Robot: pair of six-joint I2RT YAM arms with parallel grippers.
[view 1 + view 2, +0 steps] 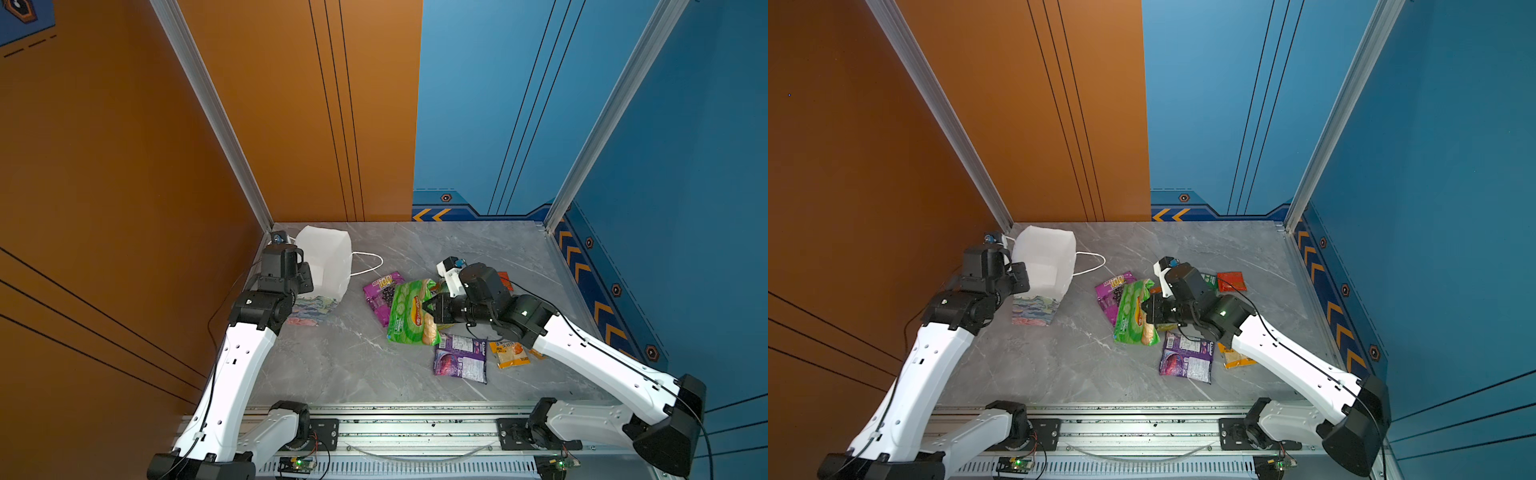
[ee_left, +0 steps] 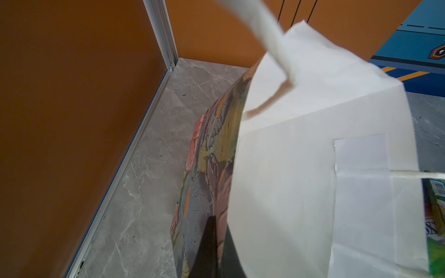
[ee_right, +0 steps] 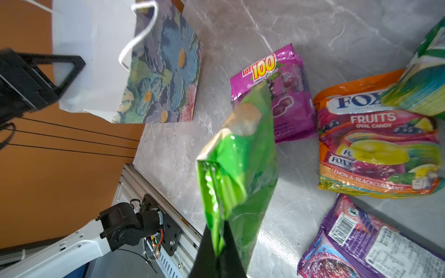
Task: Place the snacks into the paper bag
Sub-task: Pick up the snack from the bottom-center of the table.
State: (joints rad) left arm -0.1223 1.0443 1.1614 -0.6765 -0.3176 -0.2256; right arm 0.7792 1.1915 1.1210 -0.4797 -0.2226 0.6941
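The paper bag (image 1: 326,262) (image 1: 1044,262) stands at the back left, floral outside (image 3: 166,72), white inside (image 2: 301,156). My left gripper (image 1: 306,276) (image 2: 219,222) is shut on its near wall. My right gripper (image 1: 426,309) (image 1: 1144,309) (image 3: 216,225) is shut on an edge of the large green chips packet (image 1: 411,311) (image 3: 240,163), which is raised off the table. Other snacks lie around it: a magenta grape packet (image 1: 380,293) (image 3: 286,101), a purple packet (image 1: 461,359) (image 3: 361,248), a yellow-orange one (image 1: 509,353), a red one (image 1: 1231,281), and an orange fruit-candy packet (image 3: 375,144).
The orange wall (image 1: 124,208) is close behind the bag and the left arm. At the right is the blue wall (image 1: 685,208). A metal rail (image 1: 415,428) runs along the table's front edge. Bare marble (image 1: 340,365) lies between the bag and the packets.
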